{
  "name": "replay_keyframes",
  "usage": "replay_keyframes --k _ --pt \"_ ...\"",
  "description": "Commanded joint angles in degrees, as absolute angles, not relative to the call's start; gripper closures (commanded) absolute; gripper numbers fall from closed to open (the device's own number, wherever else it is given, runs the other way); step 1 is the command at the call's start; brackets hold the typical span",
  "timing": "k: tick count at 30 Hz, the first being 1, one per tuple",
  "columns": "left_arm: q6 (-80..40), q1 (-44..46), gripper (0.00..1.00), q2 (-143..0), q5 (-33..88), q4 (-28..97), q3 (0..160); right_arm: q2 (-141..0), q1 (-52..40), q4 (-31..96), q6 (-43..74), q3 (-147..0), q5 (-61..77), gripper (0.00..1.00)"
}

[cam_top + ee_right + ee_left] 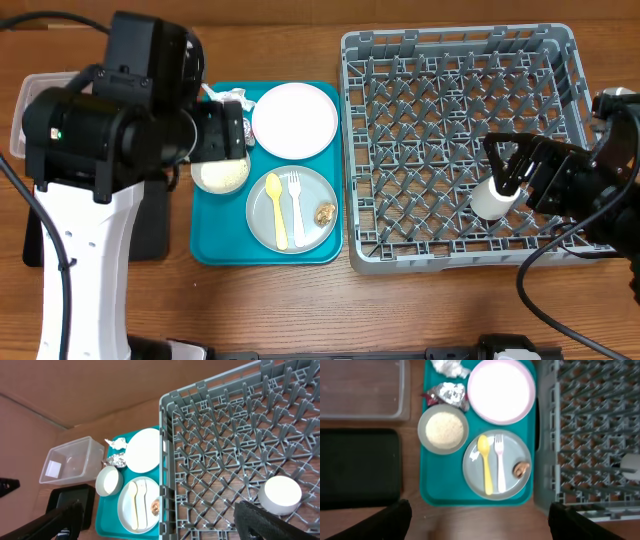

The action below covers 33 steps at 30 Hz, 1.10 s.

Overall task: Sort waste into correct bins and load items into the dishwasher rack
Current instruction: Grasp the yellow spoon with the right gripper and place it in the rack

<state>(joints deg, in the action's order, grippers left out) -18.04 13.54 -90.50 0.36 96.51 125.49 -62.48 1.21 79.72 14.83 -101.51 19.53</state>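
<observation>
On the teal tray (215,245) lie a pale pink plate (501,391) and a grey plate (470,467) that bears a yellow spoon (486,462), a white fork (499,462) and a brown lump (521,468). A grey bowl (443,429) holds rice. The foil wrapper (448,394) and the paper scrap (449,367) lie behind it. The white cup (492,198) stands upside down in the grey rack (460,60). My right gripper (160,525) is open, with the cup (282,495) beside its right finger. My left gripper (480,525) is open and empty, high above the tray.
The clear tub (360,387) stands left of the teal tray with the black tray (357,467) in front of it. The rack's wall (545,435) runs close along the teal tray's right side. Bare wood table lies in front.
</observation>
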Motion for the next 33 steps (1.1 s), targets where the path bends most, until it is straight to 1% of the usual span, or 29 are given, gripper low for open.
replay_keyframes --k 1,5,6,7,9,10,11,12,14,17,20,21,22,24,26,30,32,33 --pt "-19.9 13.9 0.08 -84.4 -1.9 96.8 115.9 -63.0 0.9 79.7 14.8 -101.3 19.9 0.0" --pt "-20.0 13.9 0.1 -83.7 -2.3 96.7 110.0 -64.6 0.9 79.4 14.7 -101.3 19.9 0.0" --pt "-23.7 13.7 0.11 -83.3 -6.9 96.8 110.6 -66.9 -0.7 79.0 13.0 -101.3 22.6 0.01" --pt "-24.3 13.4 0.1 -83.1 -7.5 96.8 111.0 -67.7 -1.7 79.1 13.0 -101.3 23.0 0.02" --pt "-25.5 12.5 0.09 -82.0 -8.6 96.8 112.9 -70.4 -5.5 79.0 13.1 -101.3 23.2 0.07" --pt "-26.3 11.3 0.09 -80.8 -9.1 96.8 114.8 -72.2 -8.1 78.8 13.2 -101.3 23.2 0.12" --pt "-26.6 10.5 0.07 -80.0 -9.2 96.8 116.0 -74.4 -11.0 78.3 13.7 -101.3 23.0 0.15" --pt "-27.2 9.0 0.06 -78.5 -9.3 96.8 117.4 -76.6 -13.9 77.4 13.9 -101.3 22.6 0.16" --pt "-27.5 6.0 0.0 -74.9 -9.4 96.8 118.3 -82.4 -20.7 74.9 18.1 -101.3 17.3 0.18" --pt "-27.2 2.0 0.0 -69.6 -10.7 96.8 118.3 -92.5 -30.5 69.9 23.1 -101.3 11.6 0.19" --pt "-27.1 1.5 0.0 -66.3 -13.2 96.8 118.3 -100.1 -36.8 66.6 26.4 -101.3 7.9 0.2" --pt "-27.1 1.5 0.0 -64.7 -13.6 96.8 118.3 -103.4 -38.9 65.5 27.7 -101.3 6.9 0.21" --pt "-27.0 1.5 0.0 -63.5 -13.6 96.8 118.3 -107.3 -41.1 63.8 28.9 -101.3 6.4 0.26" --pt "-27.0 1.5 0.0 -62.1 -13.6 96.8 118.3 -112.7 -43.9 60.9 29.5 -101.3 4.5 0.31" --pt "-27.0 1.5 0.0 -61.3 -13.7 96.8 118.3 -117.5 -46.1 58.8 31.6 -101.3 0.4 0.31" --pt "-27.0 1.5 0.0 -61.4 -13.5 96.8 118.2 -122.9 -49.0 56.2 31.8 -101.3 -0.1 0.33" --pt "-27.0 1.5 0.0 -61.5 -13.5 96.8 118.2 -125.1 -50.1 56.0 32.5 -101.3 -2.4 0.33" --pt "-27.1 1.5 0.0 -61.5 -13.5 96.8 118.2 -126.3 -50.3 55.5 33.3 -101.3 -3.1 0.35"
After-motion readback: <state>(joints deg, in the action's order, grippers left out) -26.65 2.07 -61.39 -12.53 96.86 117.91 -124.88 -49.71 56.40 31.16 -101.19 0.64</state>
